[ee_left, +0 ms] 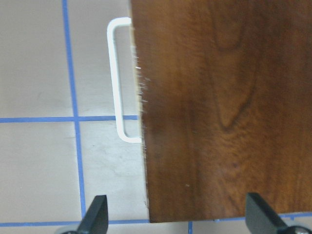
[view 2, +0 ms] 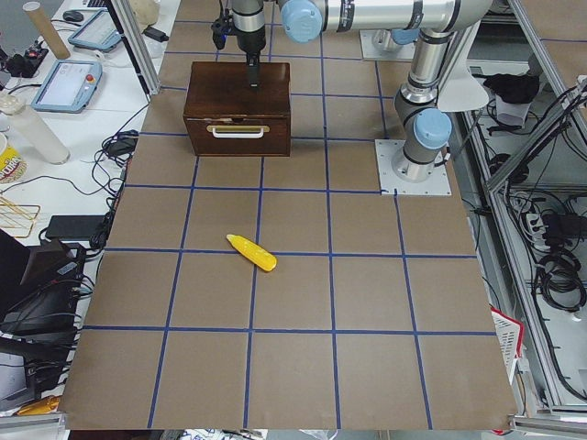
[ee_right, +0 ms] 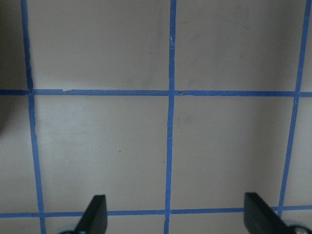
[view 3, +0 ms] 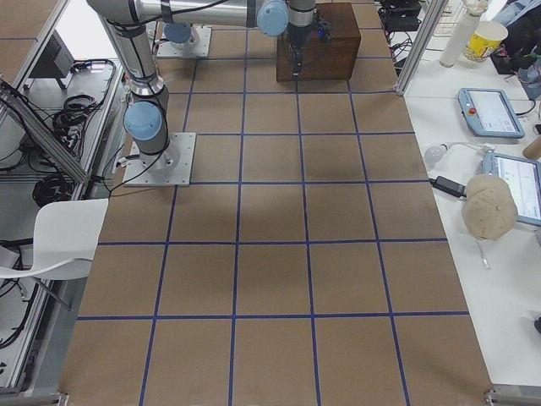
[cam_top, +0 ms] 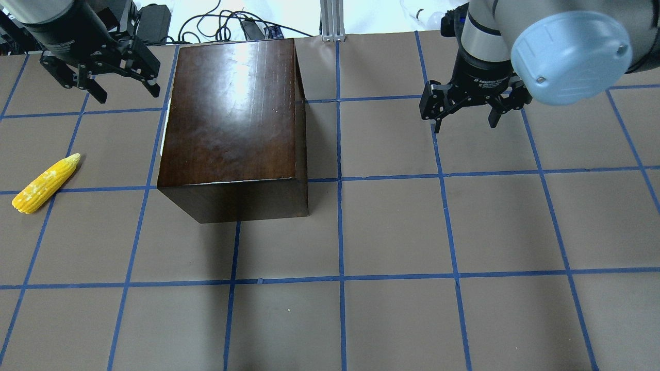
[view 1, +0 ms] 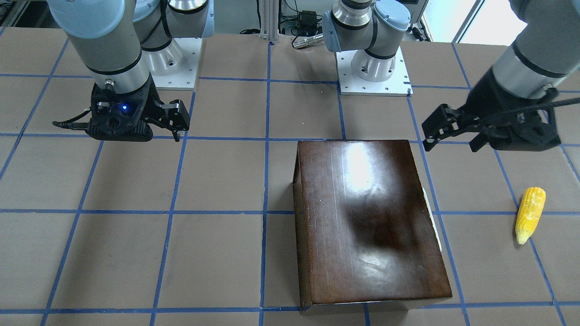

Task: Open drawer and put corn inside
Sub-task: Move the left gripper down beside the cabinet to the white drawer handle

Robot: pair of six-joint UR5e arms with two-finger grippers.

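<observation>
The glossy dark brown box (cam_top: pixel 232 118) stands on the table left of centre. Its drawer is shut; the whitish handle (ee_left: pixel 117 83) sticks out on the box's left side, and also shows in the exterior left view (view 2: pixel 238 131). The yellow corn (cam_top: pixel 46 183) lies on the table to the left of the box, apart from it, and also shows in the front-facing view (view 1: pixel 530 215). My left gripper (cam_top: pixel 129 96) is open and empty, in the air over the box's near left corner by the handle side. My right gripper (cam_top: pixel 464 126) is open and empty over bare table to the right.
The table (cam_top: pixel 392 232) is brown with a grid of blue tape. The arm bases (view 1: pixel 374 77) are bolted on at the robot's edge. Cables and a metal post (cam_top: pixel 330 20) sit beyond the far edge. A bench with tablets and clutter (view 2: pixel 64 82) runs along the table's far side.
</observation>
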